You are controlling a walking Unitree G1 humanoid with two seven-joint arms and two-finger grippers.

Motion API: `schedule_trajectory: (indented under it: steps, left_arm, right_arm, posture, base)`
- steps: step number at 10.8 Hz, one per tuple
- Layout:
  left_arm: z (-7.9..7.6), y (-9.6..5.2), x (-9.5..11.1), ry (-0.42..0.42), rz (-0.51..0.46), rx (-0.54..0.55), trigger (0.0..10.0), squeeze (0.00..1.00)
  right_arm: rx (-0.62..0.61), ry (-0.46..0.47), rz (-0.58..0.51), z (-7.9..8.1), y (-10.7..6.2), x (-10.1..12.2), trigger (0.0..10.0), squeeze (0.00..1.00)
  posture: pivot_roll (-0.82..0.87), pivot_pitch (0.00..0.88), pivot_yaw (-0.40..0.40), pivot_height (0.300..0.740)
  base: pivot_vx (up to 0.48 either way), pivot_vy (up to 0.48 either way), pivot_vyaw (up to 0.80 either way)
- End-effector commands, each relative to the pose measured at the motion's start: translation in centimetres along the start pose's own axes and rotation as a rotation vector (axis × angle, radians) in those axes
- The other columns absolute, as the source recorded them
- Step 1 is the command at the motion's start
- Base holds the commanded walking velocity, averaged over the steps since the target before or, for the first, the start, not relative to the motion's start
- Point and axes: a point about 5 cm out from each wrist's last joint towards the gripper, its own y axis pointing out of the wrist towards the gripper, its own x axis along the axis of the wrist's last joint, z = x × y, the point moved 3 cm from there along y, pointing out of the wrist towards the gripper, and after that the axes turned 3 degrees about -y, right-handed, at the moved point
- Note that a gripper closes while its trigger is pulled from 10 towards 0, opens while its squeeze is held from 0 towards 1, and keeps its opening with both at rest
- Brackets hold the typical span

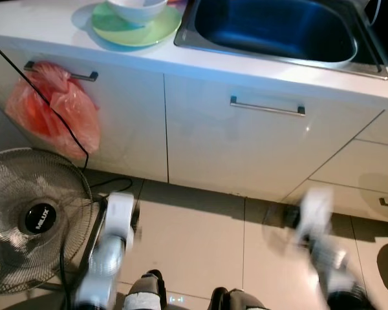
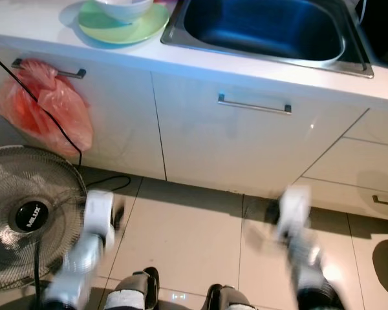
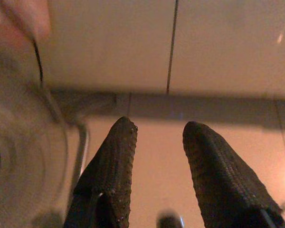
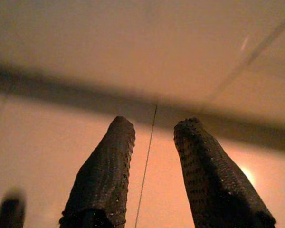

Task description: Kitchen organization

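Black fan (image 1: pixel 32 219) hub reads "MILUX".

White counter (image 1: pixel 45 29) carries a green plate (image 1: pixel 152 32), seemingly under a bowl (image 1: pixel 137 9).

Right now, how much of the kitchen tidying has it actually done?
Little looks done. A white bowl sits on a green plate on the counter beside the sink, which looks bare. Nothing is in hand: the left hand and right hand hang open over the floor tiles. Still ahead, probably: dealing with the dishes. The orange bag hangs from a cabinet handle, beside the fan.
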Motion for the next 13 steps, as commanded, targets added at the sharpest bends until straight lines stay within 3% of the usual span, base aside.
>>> schedule_trajectory:
  steps: [1,3,5,7,9,13]
  left_arm:
    - [0.3,-0.5,-1.8,-0.033,0.054,0.013,10.0,0.0]
    - [0.5,-1.7,-5.9,-0.046,0.2,0.028,10.0,0.0]
    - [0.5,-2.6,-8.6,-0.077,0.315,0.038,10.0,0.0]
    - [0.4,-2.9,-9.4,-0.072,0.354,0.034,10.0,0.0]
    - [0.2,-3.9,-11.3,-0.109,0.456,0.045,10.0,0.0]
    - [0.3,-3.7,-11.3,-0.097,0.466,0.026,10.0,0.0]
  right_arm:
    - [0.016,-0.016,0.08,0.1,-0.4,-2.0,10.0,0.0]
    - [0.057,-0.004,0.257,1.5,-1.7,-6.6,10.0,0.0]
    - [0.074,0.015,0.338,2.3,-2.5,-8.6,10.0,0.0]
    - [0.073,0.015,0.358,2.4,-2.7,-9.0,10.0,0.0]
    - [0.131,0.032,0.379,4.2,-2.8,-9.5,10.0,0.0]
    - [0.134,0.046,0.395,4.4,-2.7,-9.5,10.0,0.0]
  posture:
    - [0.14,0.214,-0.064,0.74]
    - [0.15,0.216,-0.062,0.74]
    - [0.15,0.217,-0.06,0.74]
    - [0.15,0.216,-0.06,0.74]
    - [0.13,0.202,-0.048,0.74]
    - [0.12,0.18,-0.038,0.74]
  base:
    - [0.0,0.0,0.0]
    - [0.0,0.0,0.0]
    - [0.0,0.0,0.0]
    - [0.0,0.0,0.0]
    - [0.0,0.0,0.0]
    - [0.0,0.0,0.0]
